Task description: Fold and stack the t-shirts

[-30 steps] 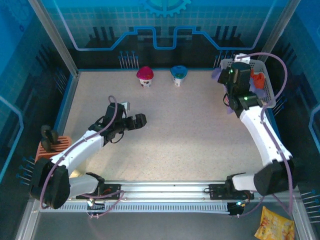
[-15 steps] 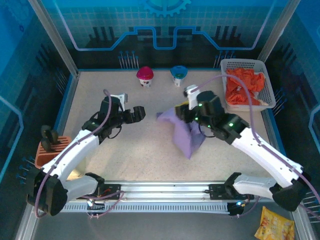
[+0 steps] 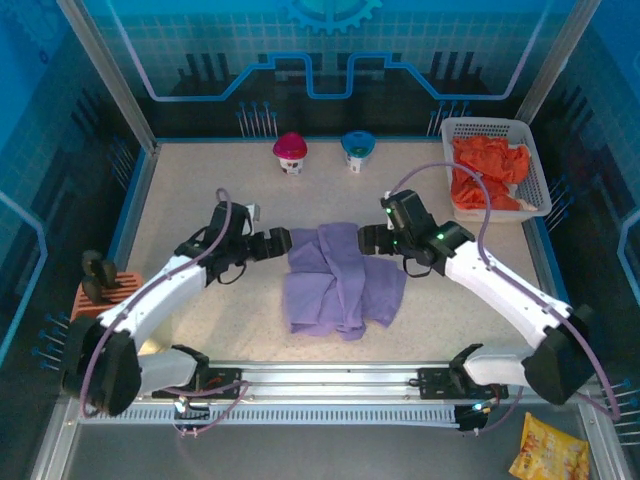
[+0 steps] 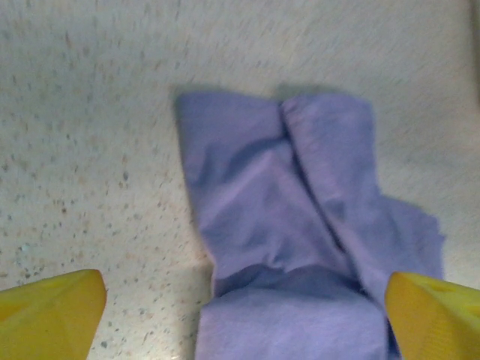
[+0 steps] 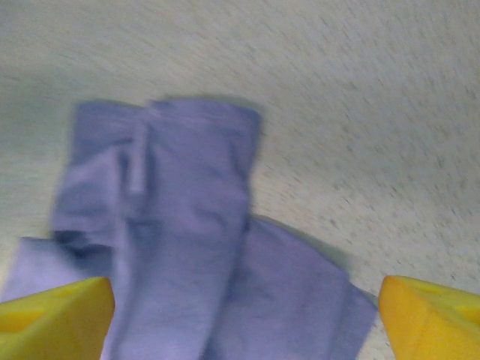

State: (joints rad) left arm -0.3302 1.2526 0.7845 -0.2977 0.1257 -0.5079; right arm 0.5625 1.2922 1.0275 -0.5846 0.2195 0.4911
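Note:
A lavender-purple t-shirt (image 3: 340, 280) lies crumpled on the table's middle. My left gripper (image 3: 280, 242) hovers at its left edge, open, with nothing between the jaws. My right gripper (image 3: 372, 240) hangs at the shirt's upper right edge, open and empty. In the left wrist view the purple shirt (image 4: 300, 247) lies below the yellow fingertips (image 4: 52, 307). The right wrist view shows the same cloth (image 5: 187, 247) under wide-apart yellow fingertips (image 5: 431, 319). Orange-red t-shirts (image 3: 488, 172) are heaped in the white basket (image 3: 540, 185) at the back right.
A pink-lidded cup (image 3: 290, 153) and a blue-lidded cup (image 3: 357, 149) stand at the table's back. An orange rack (image 3: 100, 295) sits off the left edge. A yellow snack bag (image 3: 548, 450) lies outside the front right corner.
My right arm carried the purple shirt from the basket to the table's middle and let it go; its jaws opened. My left gripper stayed in place.

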